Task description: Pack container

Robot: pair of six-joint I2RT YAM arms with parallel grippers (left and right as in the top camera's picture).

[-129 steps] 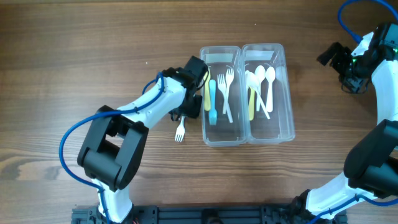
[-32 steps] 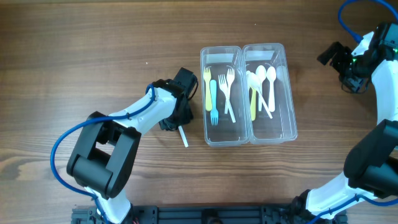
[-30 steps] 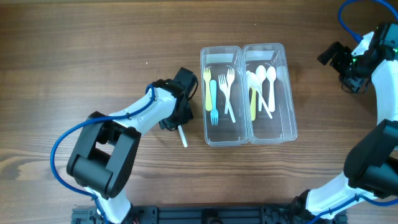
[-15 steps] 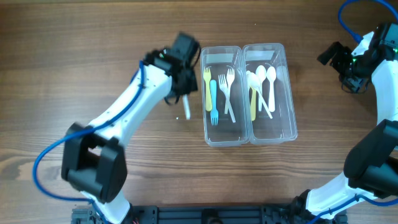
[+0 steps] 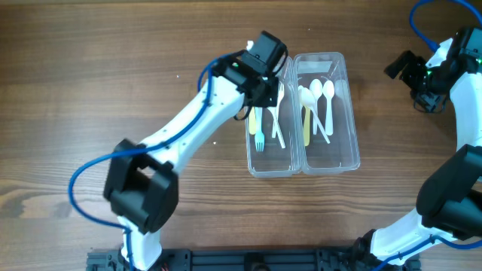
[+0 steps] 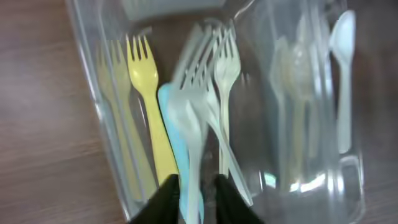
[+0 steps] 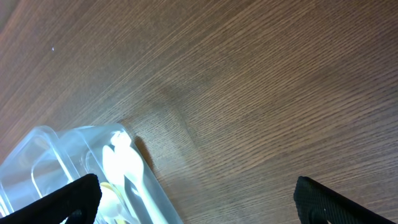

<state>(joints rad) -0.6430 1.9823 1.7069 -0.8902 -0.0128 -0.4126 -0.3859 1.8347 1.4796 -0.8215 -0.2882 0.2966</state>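
Note:
The clear two-trough container (image 5: pixel 301 170) lies in the middle of the table. Its left trough holds a yellow fork (image 5: pixel 252 114), a blue fork (image 5: pixel 258 137) and white forks (image 5: pixel 276 126). Its right trough holds white spoons (image 5: pixel 321 96) and a yellow spoon (image 5: pixel 305 126). My left gripper (image 5: pixel 265 81) hovers over the far end of the left trough. In the left wrist view it (image 6: pixel 198 198) is opening and has let go of a white fork (image 6: pixel 191 134), blurred, just above the yellow fork (image 6: pixel 147 81) and the other forks. My right gripper (image 5: pixel 416 81) is open and empty at the far right; its wrist view (image 7: pixel 199 196) shows it open wide.
The wooden table (image 5: pixel 113 68) surrounds the container. In the right wrist view, a corner of the container (image 7: pixel 56 149) with white spoons (image 7: pixel 121 163) sits at the lower left. My left arm (image 5: pixel 188 128) stretches diagonally from the front left toward the container.
My left gripper closed on the white fork lying on the table left of the container, lifted it and carried it right over the left trough. The right arm has not moved.

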